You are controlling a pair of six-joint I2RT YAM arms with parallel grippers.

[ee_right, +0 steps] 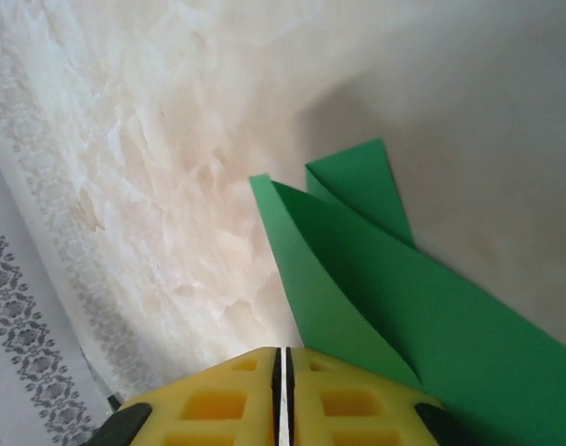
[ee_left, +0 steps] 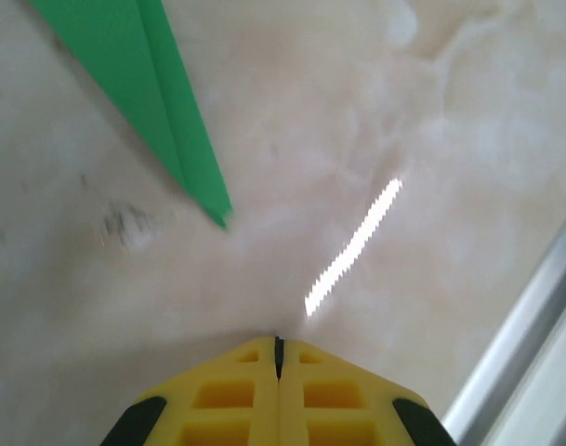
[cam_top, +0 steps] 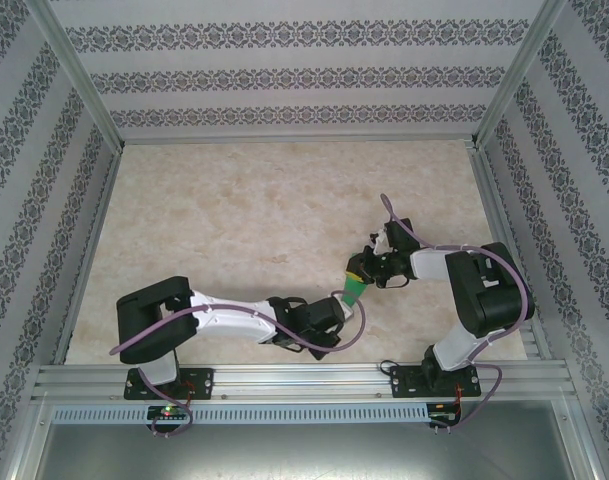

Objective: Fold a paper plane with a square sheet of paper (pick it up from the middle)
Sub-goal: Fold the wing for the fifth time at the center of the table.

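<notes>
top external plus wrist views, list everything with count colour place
paper plane: 1, bright green, near-centre table, between the arms' tips
table: 1, beige marbled, enclosure floor
walls: 3, white with grey patterned bands, left, far, right
frame rail: 1, silver, near edge
left arm: 1, white and black, near left, yellow jaws shut, short of the plane's point
right arm: 1, white and black, near right, yellow jaws closed at the plane

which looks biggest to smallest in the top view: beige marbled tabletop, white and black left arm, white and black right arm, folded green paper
1. beige marbled tabletop
2. white and black left arm and right arm, too alike to rank
3. folded green paper, by far the smallest
</notes>
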